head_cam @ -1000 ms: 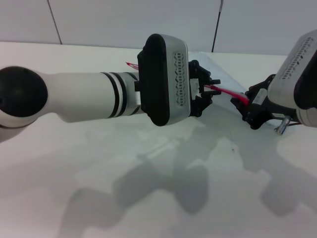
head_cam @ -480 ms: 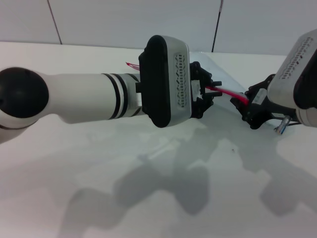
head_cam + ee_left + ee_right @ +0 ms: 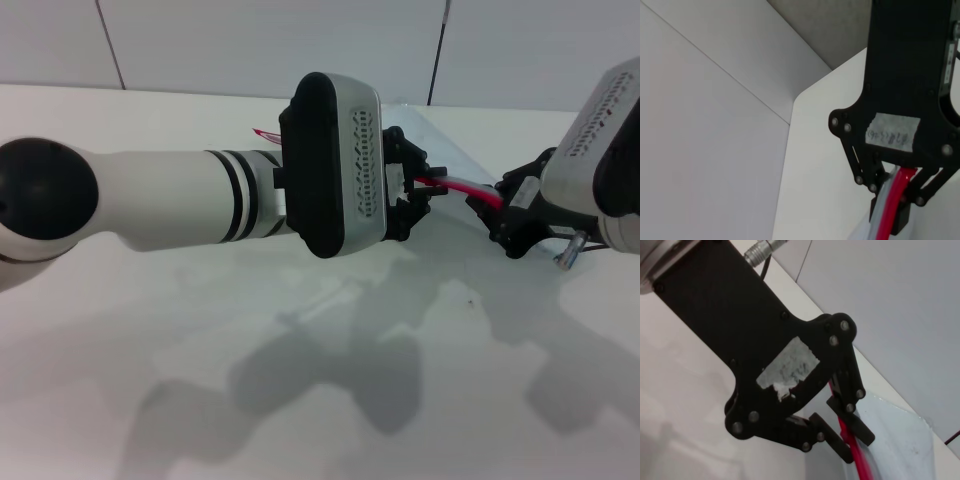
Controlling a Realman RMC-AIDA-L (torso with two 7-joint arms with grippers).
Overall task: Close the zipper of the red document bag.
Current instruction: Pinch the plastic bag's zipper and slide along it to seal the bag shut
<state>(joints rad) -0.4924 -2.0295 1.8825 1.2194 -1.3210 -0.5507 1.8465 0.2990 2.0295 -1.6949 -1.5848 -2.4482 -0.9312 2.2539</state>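
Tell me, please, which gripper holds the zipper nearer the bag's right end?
The right gripper: it pinches the zipper at its right end, while the left gripper is clamped on the strip further left, towards the middle of the bag.

The left arm's wrist housing hides most of the red document bag in the head view. The zipper shows between the two sets of fingers; its slider cannot be found. In the right wrist view the zipper runs below the fingers and is cut by the picture's edge.
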